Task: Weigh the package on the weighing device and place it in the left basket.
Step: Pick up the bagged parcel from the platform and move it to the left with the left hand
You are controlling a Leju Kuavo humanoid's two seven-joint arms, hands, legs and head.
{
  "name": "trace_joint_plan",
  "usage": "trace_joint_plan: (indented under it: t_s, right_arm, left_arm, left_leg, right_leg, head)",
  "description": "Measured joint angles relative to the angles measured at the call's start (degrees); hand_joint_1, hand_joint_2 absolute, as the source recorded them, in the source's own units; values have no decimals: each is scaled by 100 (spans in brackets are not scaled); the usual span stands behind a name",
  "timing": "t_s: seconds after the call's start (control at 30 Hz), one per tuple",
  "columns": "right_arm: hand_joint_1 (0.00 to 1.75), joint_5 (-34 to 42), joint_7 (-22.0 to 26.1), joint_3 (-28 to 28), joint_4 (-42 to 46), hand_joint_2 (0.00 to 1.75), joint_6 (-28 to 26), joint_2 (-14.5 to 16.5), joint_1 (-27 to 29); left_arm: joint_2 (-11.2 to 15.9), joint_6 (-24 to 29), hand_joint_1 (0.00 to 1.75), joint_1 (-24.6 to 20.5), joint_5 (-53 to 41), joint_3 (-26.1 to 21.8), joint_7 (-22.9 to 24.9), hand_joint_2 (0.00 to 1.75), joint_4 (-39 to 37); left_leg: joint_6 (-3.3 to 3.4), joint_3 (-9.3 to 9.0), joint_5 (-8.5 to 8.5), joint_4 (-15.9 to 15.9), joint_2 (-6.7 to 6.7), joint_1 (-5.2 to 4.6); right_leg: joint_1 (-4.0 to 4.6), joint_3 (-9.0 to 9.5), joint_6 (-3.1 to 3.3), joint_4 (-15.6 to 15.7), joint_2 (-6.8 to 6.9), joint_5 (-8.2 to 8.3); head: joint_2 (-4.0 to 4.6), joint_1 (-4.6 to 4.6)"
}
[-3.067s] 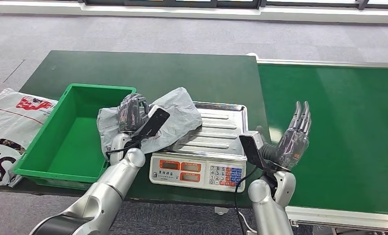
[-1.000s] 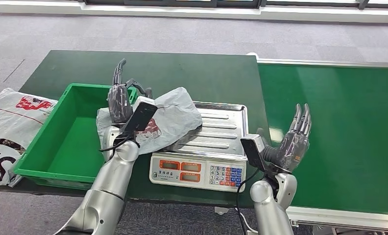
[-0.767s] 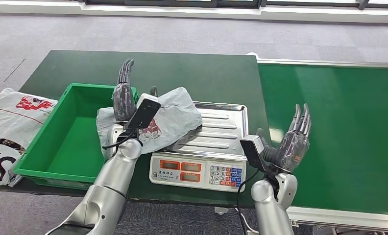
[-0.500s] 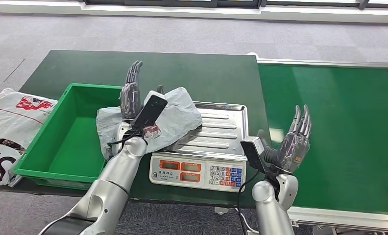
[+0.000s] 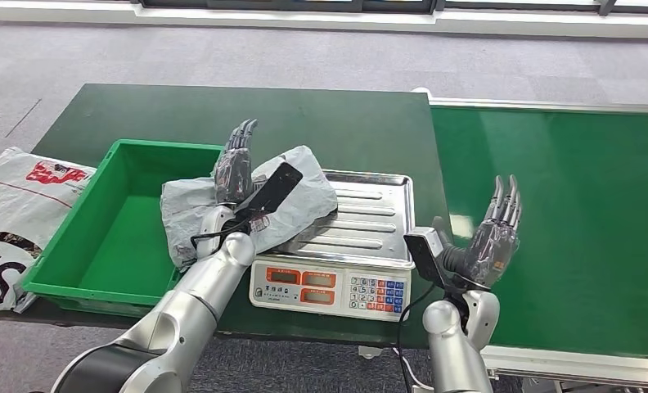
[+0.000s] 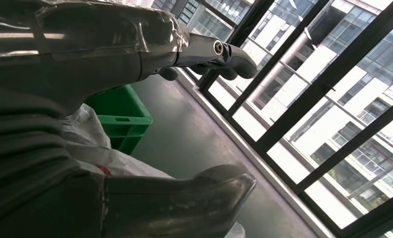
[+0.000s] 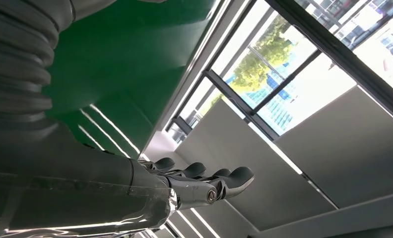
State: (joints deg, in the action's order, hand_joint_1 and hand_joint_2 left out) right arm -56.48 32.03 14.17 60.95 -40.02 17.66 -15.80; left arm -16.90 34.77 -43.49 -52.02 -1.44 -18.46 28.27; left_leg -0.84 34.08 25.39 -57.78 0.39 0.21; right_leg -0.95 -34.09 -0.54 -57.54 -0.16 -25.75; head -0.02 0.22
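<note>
The green basket is waiting on the tabletop. My left hand is hovering with fingers spread, holding nothing, over the grey package, which is lying half on the scale. It looks soft, light and slippery; I would pinch a bunched fold. My right hand is staying wide, holding nothing.

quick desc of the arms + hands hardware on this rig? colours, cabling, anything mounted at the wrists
Both arms are smooth silver tubes with rounded joints. The left hand and right hand are dark grey with slim segmented fingers, a glossy clear film over the back, and a grey ribbed cover at the wrist. A flat black camera block sits at each wrist, with black cable looping back to the forearm.
</note>
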Motion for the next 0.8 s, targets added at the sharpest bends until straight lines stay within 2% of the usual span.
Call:
trace_joint_plan:
  t_s: [0.13, 0.33, 0.5, 0.67, 0.8]
  right_arm:
    - [0, -5, -1, 33, -23, 175, 0, 10, -25]
    - [0, -32, -26, 39, -58, 175, 0, 16, -50]
    - [0, -60, -89, 40, -78, 175, 0, 27, -82]
    - [0, -53, -140, 40, -85, 175, 0, 39, -119]
    - [0, -45, -231, 40, -100, 175, 0, 42, -140]
  left_arm:
    - [44, 91, 0, -25, -142, 53, 167, 175, -215]
    - [156, 150, 0, -62, -831, 240, 1008, 175, -490]
    - [238, 127, 0, -60, -1105, 348, 1278, 175, -661]
    - [277, 40, 0, -61, -1450, 511, 1585, 175, -784]
    - [297, -331, 0, -61, -1882, 690, 2012, 175, -859]
  left_leg:
    - [0, 0, 0, 0, 1, 0]
    - [0, 1, 0, 0, 0, 0]
    - [0, 1, 0, 0, 1, 0]
    - [0, 1, 0, 0, 1, 0]
    - [0, 1, 0, 0, 1, 0]
  right_leg:
    - [0, 0, 0, 0, 1, 0]
    - [0, 0, 0, 0, 0, 0]
    - [0, 0, 0, 0, 1, 0]
    - [0, 0, 0, 0, 1, 0]
    - [0, 0, 0, 0, 1, 0]
  head:
    - [0, 0]
    - [0, 0]
    - [0, 0]
    - [0, 0]
    - [0, 0]
